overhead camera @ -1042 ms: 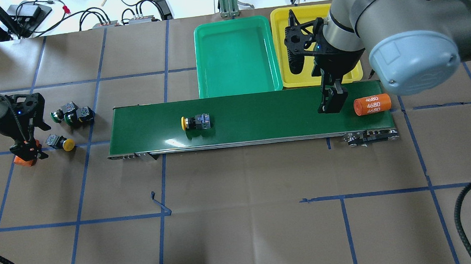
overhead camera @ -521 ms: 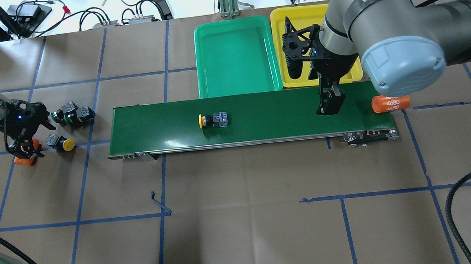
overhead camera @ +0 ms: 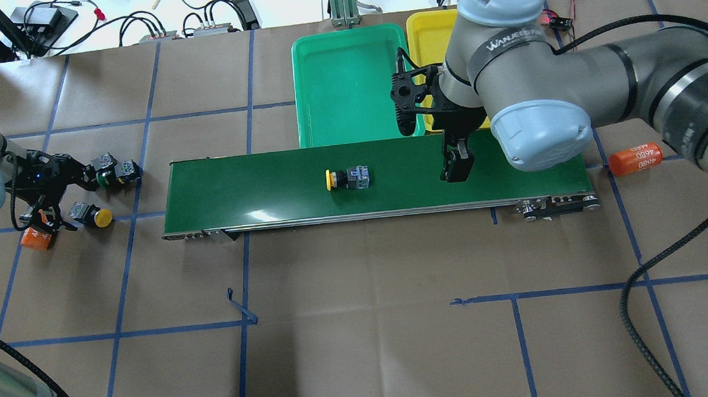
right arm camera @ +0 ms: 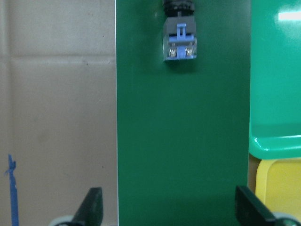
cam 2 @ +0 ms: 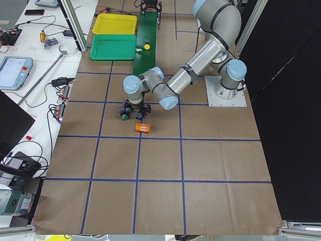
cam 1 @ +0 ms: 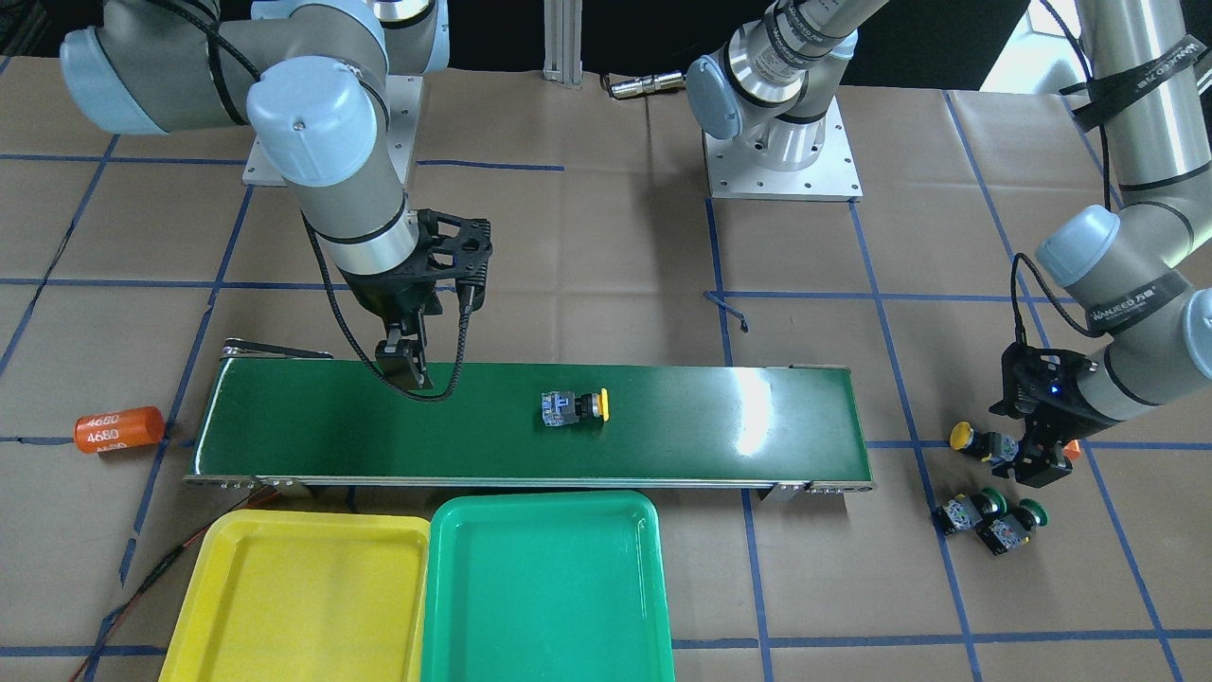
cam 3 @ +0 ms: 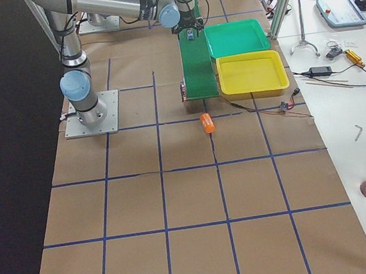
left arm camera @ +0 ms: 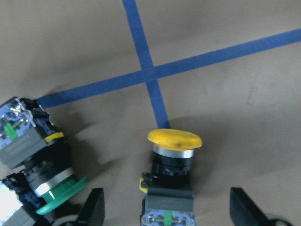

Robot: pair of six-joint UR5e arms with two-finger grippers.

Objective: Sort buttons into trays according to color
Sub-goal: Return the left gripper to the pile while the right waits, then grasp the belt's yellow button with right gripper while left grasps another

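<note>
One yellow button [overhead camera: 346, 178] [cam 1: 573, 406] lies on its side on the green belt [overhead camera: 254, 190]. My right gripper [overhead camera: 456, 169] [right arm camera: 169, 214] hangs open over the belt to its right, empty, and the button [right arm camera: 179, 40] shows ahead of it in the wrist view. A second yellow button [overhead camera: 92, 215] [left arm camera: 171, 174] lies on the table left of the belt, its body between the open fingers of my left gripper [left arm camera: 167, 212] [cam 1: 1037, 464]. Two green buttons [overhead camera: 112, 172] [cam 1: 989, 521] lie close beside it. The green tray [overhead camera: 352, 86] and yellow tray [cam 1: 303, 587] sit behind the belt, holding nothing I can see.
An orange "4680" cylinder [overhead camera: 635, 159] [cam 1: 118, 428] lies on the table just past the belt's right end. Another orange cylinder [overhead camera: 36, 238] [cam 2: 143, 127] lies beside my left gripper. Cables and tools line the far table edge.
The belt carried its yellow button rightward, and the orange cylinder rolled off the right end onto the table. My right gripper moved left along the belt. My left gripper shifted from the orange cylinder to the table's yellow button.
</note>
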